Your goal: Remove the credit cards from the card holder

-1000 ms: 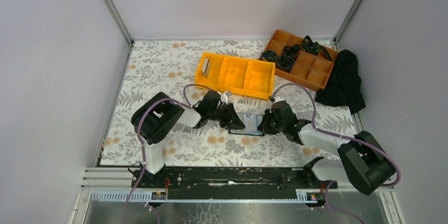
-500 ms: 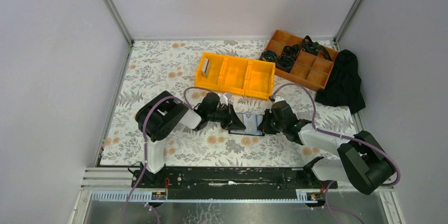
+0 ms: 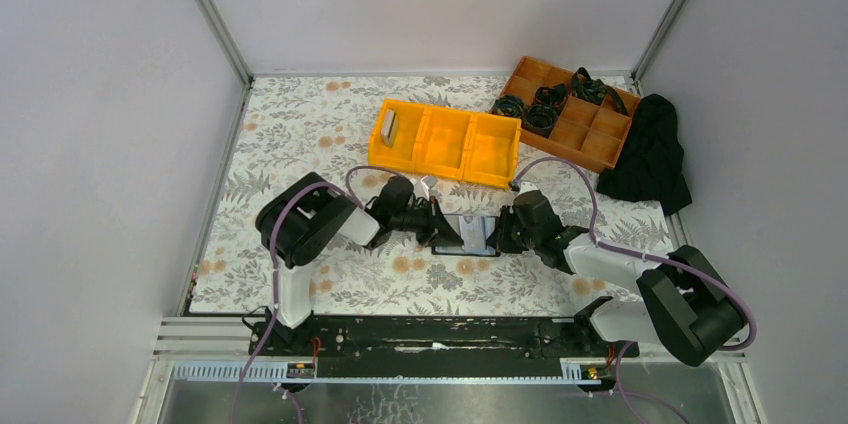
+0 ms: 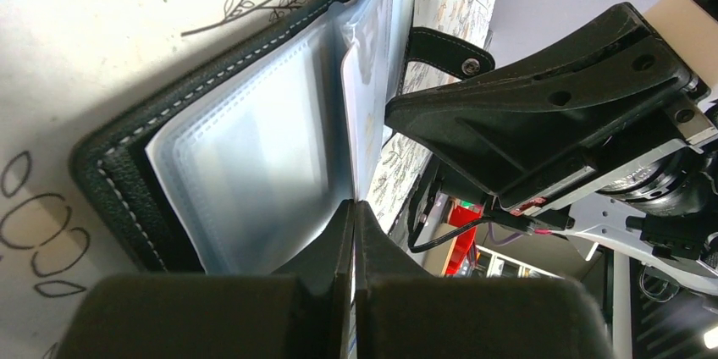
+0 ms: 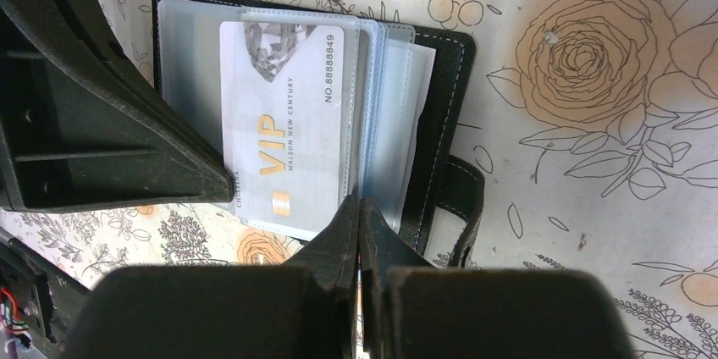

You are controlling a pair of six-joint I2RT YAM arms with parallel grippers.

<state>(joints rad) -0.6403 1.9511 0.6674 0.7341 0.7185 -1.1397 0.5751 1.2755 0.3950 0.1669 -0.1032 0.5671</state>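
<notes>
From above, the small black stitched card holder lies open on the floral-patterned table, in front of the yellow three-compartment plastic bin. The left gripper and right gripper meet over it.

Left wrist: its fingers are pressed together at the edge of an upright clear plastic sleeve.

Right wrist: fingers closed too, at the sleeves' lower edge. The left fingertip touches the silver VIP card, possibly pinching its corner.

The bench is lit evenly from above, with only faint shadows cast. Close up, the left hand and right hand are rendered dark and blurred.
</notes>
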